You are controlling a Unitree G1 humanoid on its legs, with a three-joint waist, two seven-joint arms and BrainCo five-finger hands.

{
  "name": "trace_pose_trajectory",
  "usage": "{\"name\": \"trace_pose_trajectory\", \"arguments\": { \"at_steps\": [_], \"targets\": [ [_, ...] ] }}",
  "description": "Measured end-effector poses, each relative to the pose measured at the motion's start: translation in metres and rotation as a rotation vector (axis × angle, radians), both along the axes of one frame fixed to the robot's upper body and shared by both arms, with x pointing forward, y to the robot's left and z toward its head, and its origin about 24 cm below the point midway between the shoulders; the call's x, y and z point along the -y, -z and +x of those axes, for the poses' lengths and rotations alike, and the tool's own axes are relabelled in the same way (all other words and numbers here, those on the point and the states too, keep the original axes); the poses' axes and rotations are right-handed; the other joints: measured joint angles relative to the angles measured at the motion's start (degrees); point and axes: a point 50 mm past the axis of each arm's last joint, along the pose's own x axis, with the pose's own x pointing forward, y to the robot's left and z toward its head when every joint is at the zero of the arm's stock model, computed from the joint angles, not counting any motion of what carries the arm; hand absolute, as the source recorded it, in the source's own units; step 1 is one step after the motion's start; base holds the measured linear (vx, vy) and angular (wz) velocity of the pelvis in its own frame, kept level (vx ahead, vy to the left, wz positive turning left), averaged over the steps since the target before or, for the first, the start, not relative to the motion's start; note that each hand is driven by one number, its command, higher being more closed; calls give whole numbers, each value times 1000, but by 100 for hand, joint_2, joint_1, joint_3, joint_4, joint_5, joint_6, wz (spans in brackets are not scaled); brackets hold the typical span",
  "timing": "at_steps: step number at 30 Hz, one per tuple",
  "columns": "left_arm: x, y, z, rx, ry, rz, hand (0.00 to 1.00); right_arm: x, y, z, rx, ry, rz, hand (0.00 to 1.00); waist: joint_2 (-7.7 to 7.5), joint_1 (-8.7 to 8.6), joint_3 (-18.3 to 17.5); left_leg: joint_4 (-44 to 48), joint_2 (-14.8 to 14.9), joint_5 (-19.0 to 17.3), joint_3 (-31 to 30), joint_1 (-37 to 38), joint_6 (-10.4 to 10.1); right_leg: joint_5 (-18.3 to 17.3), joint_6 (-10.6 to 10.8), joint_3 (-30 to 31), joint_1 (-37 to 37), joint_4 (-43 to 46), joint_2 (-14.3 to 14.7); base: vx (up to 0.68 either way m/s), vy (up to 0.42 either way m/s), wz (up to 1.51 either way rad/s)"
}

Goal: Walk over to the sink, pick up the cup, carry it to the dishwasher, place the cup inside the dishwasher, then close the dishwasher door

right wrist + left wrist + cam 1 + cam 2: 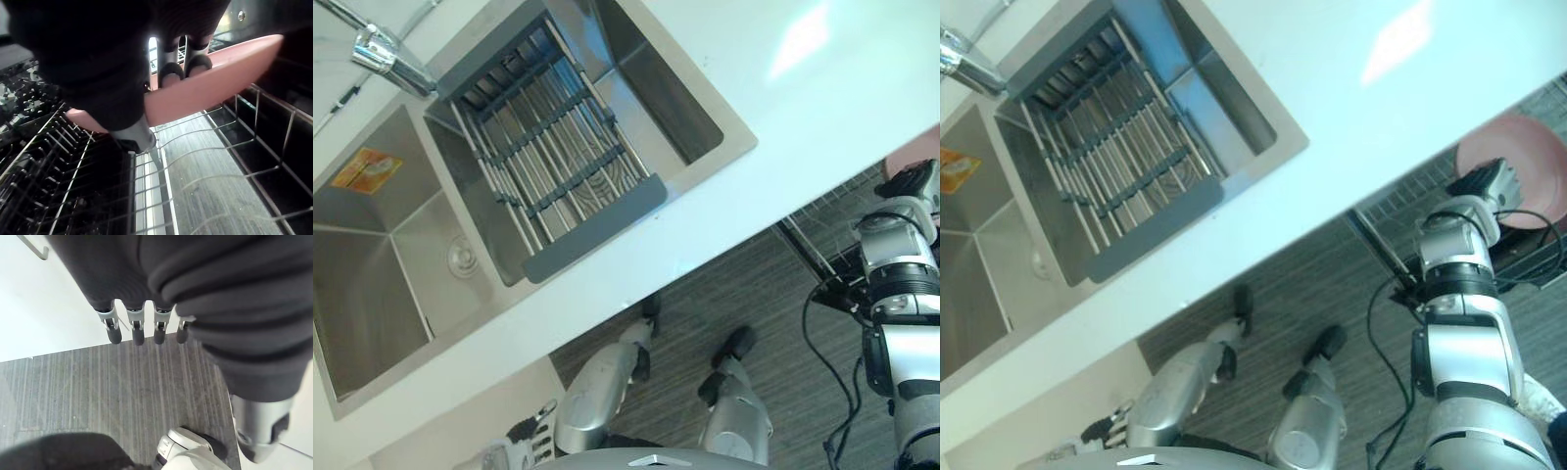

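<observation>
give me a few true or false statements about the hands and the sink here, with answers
1. The right hand holds a pink dish over the dishwasher's wire rack. True.
2. The left hand grips a cup. False: its fingers hang straight above the floor and hold nothing.
3. A drying rack lies across one basin of the sink. True.
4. The orange sticker is stuck on the drying rack. False: it is on a wall of the other, uncovered basin.
</observation>
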Motion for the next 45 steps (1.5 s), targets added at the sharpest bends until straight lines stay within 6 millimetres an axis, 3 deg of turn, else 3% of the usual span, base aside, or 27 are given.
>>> {"name": "trace_pose_trajectory", "arguments": {
  "at_steps": [1, 6, 13, 19, 22, 26, 29, 31, 34, 36, 39, 40, 42, 45],
  "targets": [
    [2, 0, 2, 3, 19, -5, 0, -1, 0, 1, -11, -12, 1, 0, 35, 1, -26, -5, -7, 7, -97, -3, -10, -26, -14, 61, -59, 62, -19, 9, -49, -10],
    [8, 2, -2, -23, 54, -20, 0, 1, 22, 0, -112, -22, 53, 0, 285, 36, -214, -195, -31, 8, -295, 1, -10, -284, -28, 131, -390, 634, -172, 20, -34, -2],
    [8, 4, -6, -37, 56, -30, 0, -10, 34, 5, -111, -53, 115, 0, 296, 0, -222, -295, -100, 10, -413, 105, -1, -749, -43, 134, -630, 1507, -446, 9, -27, 10],
    [12, 4, -6, -30, 54, -37, 0, -14, 25, 7, -59, -84, 111, 0, 294, -93, -221, -305, -116, 76, -378, 184, 78, -950, -40, 255, -752, 1893, -544, 17, -69, -2],
    [12, 3, -4, -23, 54, -37, 0, -23, 5, 10, 41, -143, 75, 0, 287, -287, -216, -305, -110, 75, -347, 254, 76, -1015, -56, 292, -747, 1997, -563, 25, -77, -6],
    [11, 2, -1, -10, 47, -36, 0, -26, -7, 8, 128, -178, 83, 0, 276, -396, -208, -310, -71, 63, -271, 347, 62, -1053, -77, 358, -716, 2049, -524, -10, -72, -9],
    [11, 2, -1, -13, 44, -34, 0, -20, -16, -6, 257, -162, 107, 0, 210, -503, -157, -314, -29, 39, -244, 509, 42, -1075, -103, 367, -551, 2007, -489, -23, -75, -6],
    [9, 2, -1, -23, 27, -37, 0, -16, -34, -22, 433, -161, 122, 0, 108, -664, -81, -317, 15, -1, -173, 599, 29, -1082, -144, 411, -469, 1929, -426, -44, -75, -16],
    [2, 0, 2, -22, -13, -13, 0, 5, -44, -60, 715, -67, 173, 0, -28, -836, 19, -342, 74, -55, -98, 710, 12, -1002, -146, 443, -317, 1739, -322, -19, -53, -15],
    [-4, 0, 1, -29, -23, 7, 0, 24, -41, -99, 913, 54, 180, 0, -172, -1013, 99, -345, 123, -105, 47, 746, 30, -886, -138, 564, -295, 1557, -229, 13, -53, -31],
    [-10, 0, -1, -42, -74, 7, 0, 44, -29, -140, 1085, 186, 180, 0, -305, -1207, 148, -348, 178, -147, 271, 812, 36, -691, -106, 756, -252, 1317, -99, 52, -48, -44],
    [-12, -1, -1, -42, -84, 13, 0, 50, -22, -154, 1136, 227, 182, 100, -359, -1292, 146, -347, 197, -178, 363, 847, 12, -645, -110, 813, -239, 1238, -72, 64, -39, -43],
    [-15, -1, -1, -39, -117, 17, 0, 55, -8, -171, 1222, 249, 226, 100, -417, -1386, 146, -348, 238, -214, 487, 902, 6, -589, -114, 906, -209, 1132, -3, 57, -47, -37],
    [-17, -1, -1, -40, -130, 24, 0, 59, 31, -186, 1345, 281, 399, 100, -520, -1487, 136, -349, 320, -241, 560, 958, -28, -545, -154, 932, -142, 1010, 97, 43, -68, -19]
  ]
}}
